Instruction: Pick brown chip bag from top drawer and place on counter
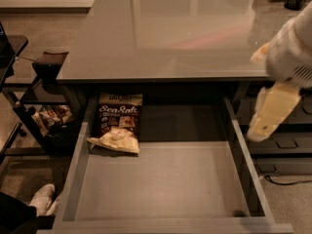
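The drawer (161, 184) is pulled fully out from under the counter (170, 33), so its floor is open to access from above. The bag (118, 123) lies flat in the far left corner of the drawer, against the left wall. Its upper edge sits just under the counter lip, so a straight vertical descent looks partly blocked.

The end effector (271, 115) hangs at the right, outside the right drawer wall and above counter level, well apart from the bag. It is fully open. It holds nothing.

Step in hand: approach. The next move calls for travel leftward across the drawer. Reddish packets (51, 116) on the side shelf (46, 62) to the left are not the target.
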